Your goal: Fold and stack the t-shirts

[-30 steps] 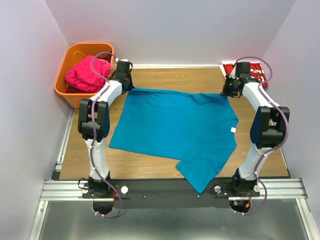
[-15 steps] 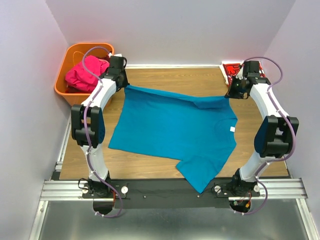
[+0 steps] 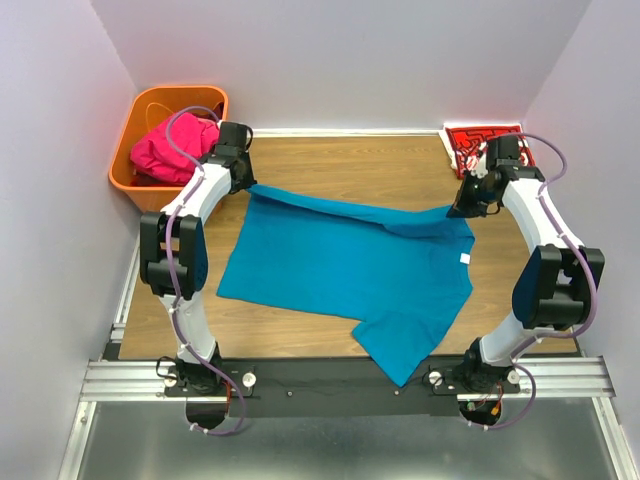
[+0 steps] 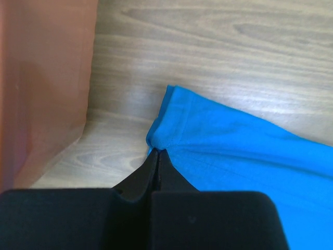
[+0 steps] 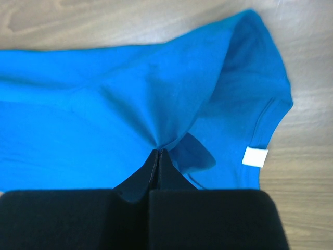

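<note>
**Top view.** The teal-blue t-shirt [image 3: 350, 270] lies spread across the middle of the table [image 3: 340, 155]. Its neck points toward 3 o'clock and its hem toward 9 o'clock, and one sleeve hangs over the near edge at 6 o'clock. The left gripper [image 3: 243, 182] sits at the shirt's 10 o'clock corner and the right gripper [image 3: 462, 208] at its 2 o'clock corner. The far edge of the cloth runs in a raised line between them. The magenta-pink t-shirt [image 3: 160, 150] is bundled in the orange basket [image 3: 200, 95] at 10 o'clock of the table. The red t-shirt [image 3: 480, 135] lies flat at 1 o'clock, just beyond the right gripper.

**Left wrist view.** The fingers are fully closed and pinch the hem corner of the teal cloth between their tips. The basket wall stands close by at 9 o'clock.

**Right wrist view.** The fingers are pressed together on a gathered tuck of cloth beside the far sleeve. Creases fan out from the pinch. The white label [image 5: 255, 157] at the neck shows at 3 o'clock.

**Handling.**
- The shirt is judged light, limp and not fragile. It will sag between holds and move only where it is pulled.
- Take hold at hems, seams and corners, where doubled cloth gives the fingertips some bulk.
- A pinch in a single layer bunches the panel, as appears on the right side.
- Two holds set well apart keep an edge straight.
- To fold, carry the held edge toward 6 o'clock with both arms at an even pace, or the crease is likely to skew.
- The overhanging sleeve may drag.
</note>
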`<state>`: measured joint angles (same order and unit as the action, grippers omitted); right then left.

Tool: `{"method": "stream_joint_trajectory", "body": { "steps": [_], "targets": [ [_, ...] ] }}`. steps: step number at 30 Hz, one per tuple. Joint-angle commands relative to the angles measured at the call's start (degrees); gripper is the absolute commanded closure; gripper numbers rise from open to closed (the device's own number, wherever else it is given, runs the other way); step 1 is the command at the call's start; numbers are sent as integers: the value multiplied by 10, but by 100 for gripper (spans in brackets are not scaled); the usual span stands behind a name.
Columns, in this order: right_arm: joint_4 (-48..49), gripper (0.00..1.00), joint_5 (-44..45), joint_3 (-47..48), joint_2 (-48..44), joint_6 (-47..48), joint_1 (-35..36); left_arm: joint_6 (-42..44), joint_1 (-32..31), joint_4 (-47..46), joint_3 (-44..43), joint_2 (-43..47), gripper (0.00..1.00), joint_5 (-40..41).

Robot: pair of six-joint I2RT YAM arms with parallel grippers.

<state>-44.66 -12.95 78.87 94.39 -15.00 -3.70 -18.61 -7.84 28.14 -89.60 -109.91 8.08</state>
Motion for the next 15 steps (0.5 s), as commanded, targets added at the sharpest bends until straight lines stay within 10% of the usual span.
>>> {"method": "stream_joint_trajectory", "body": {
  "steps": [1, 15],
  "targets": [
    [-29, 100, -26, -23, -20, -12, -5, 6, 5, 10, 10, 19, 100, 4],
    [-38, 100, 10, -56, -16, -6, -4, 12, 5, -5, 35, -22, 100, 4]
  ]
}}
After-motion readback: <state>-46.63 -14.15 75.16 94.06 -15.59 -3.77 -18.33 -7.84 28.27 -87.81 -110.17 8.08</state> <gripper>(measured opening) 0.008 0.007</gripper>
